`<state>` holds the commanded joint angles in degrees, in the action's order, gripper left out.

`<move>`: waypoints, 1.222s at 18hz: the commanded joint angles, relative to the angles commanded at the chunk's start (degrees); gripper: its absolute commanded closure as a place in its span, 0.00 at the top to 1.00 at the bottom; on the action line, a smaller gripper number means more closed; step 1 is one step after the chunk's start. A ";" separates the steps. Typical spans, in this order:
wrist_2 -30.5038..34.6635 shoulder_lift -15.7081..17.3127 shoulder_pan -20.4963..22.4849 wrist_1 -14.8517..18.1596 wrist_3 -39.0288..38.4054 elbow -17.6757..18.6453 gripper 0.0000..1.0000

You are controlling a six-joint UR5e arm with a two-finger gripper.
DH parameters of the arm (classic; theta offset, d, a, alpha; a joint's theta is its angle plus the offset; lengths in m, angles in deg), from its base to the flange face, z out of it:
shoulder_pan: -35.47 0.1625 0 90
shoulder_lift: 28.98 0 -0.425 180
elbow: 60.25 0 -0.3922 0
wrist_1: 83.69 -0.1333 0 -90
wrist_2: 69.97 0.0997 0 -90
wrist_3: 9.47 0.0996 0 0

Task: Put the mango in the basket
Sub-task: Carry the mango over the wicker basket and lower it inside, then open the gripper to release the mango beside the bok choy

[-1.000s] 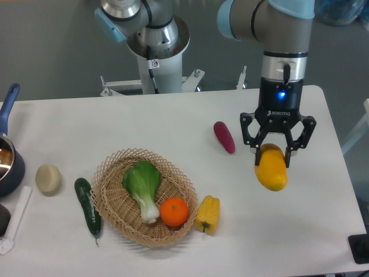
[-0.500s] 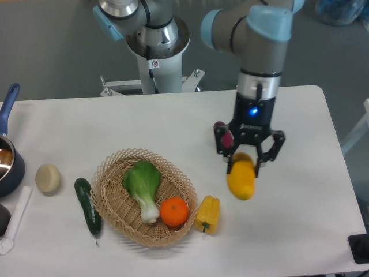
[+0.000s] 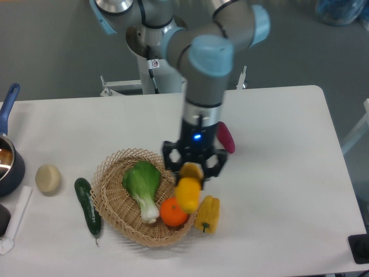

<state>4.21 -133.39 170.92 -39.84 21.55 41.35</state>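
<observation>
Right now, on the one fixed camera, I see the gripper (image 3: pixel 192 171) clenched on the mango (image 3: pixel 188 193), its fingers pinching the upper end of the fruit while the rest hangs below. The mango is off the table (image 3: pixel 277 190), lined up over the right edge of the basket (image 3: pixel 118 222), just above and to the right of the orange (image 3: pixel 173 212) that lies inside. Whether it touches the orange or the rim I cannot tell from this angle. A leafy bok choy (image 3: pixel 143 186) also lies in the basket, white stalk toward the front. Just outside the rim on the right is a yellow bell pepper (image 3: pixel 208 214), close beside the mango's lower end. A dark cucumber (image 3: pixel 87 206) lies along the basket's left side, with a pale round potato (image 3: pixel 48 178) farther left. A purple eggplant (image 3: pixel 226 136) sits behind the arm, partly hidden by it. A blue-handled pot (image 3: pixel 8 156) sits at the far left edge.
</observation>
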 joint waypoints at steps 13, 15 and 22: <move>11.33 -0.36 -4.14 0.09 21.18 3.96 0.46; 12.14 -0.53 -4.23 0.09 21.28 3.87 0.46; 12.22 -1.76 -4.49 -0.09 21.28 4.57 0.61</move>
<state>16.43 -135.14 166.42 -39.92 42.83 45.92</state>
